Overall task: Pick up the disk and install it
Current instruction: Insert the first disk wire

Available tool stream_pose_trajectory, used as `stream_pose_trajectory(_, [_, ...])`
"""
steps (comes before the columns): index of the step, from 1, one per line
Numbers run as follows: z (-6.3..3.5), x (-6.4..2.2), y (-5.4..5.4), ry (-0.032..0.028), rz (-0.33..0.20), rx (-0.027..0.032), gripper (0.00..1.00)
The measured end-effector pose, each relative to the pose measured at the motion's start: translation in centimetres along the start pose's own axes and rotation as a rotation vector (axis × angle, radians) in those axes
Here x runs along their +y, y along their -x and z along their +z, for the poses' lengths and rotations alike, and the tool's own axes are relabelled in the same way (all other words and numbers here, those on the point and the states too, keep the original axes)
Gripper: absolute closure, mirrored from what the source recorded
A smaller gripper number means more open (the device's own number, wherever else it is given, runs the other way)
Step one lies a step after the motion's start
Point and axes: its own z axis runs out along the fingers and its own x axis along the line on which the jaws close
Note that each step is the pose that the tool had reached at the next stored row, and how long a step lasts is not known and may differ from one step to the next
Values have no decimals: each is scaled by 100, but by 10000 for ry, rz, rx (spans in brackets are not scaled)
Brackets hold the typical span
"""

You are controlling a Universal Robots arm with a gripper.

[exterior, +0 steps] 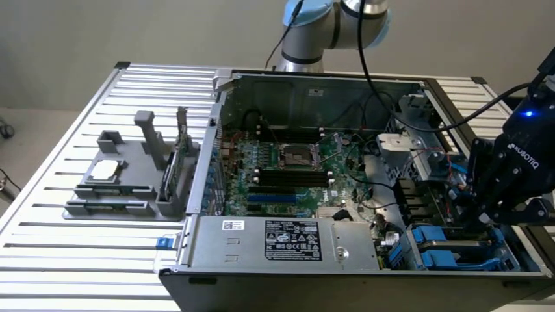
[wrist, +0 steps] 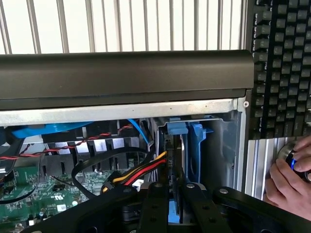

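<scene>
The disk (wrist: 176, 160) stands on edge in the drive bay at the corner of the open computer case (exterior: 217, 130). Its bright blue carrier (wrist: 178, 129) shows at the far end. My gripper (wrist: 172, 195) reaches down into that bay, with one black finger (wrist: 154, 206) on each side of the disk and blue plastic between them. The jaws stand narrow, shut on the disk. In the exterior view the gripper (exterior: 479, 218) hangs over the bay on that view's right, its tips hidden among blue carriers (exterior: 438, 237).
Red, yellow and black cables (wrist: 138, 171) run right beside the bay. The motherboard (exterior: 295, 169) and the power supply (exterior: 290, 240) take up the case. A grey stand (exterior: 113, 188) with a chip and an upright card stands at the exterior view's left. A hand (wrist: 289, 182) rests beside a keyboard (wrist: 282, 68).
</scene>
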Motion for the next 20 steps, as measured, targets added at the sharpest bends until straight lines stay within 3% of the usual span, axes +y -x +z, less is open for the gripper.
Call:
stream_pose_trajectory(10, [5,0,-1,11,-87,-13,84])
stream_pose_trajectory(20, [9,-2,-1,-29,-95,-13,84])
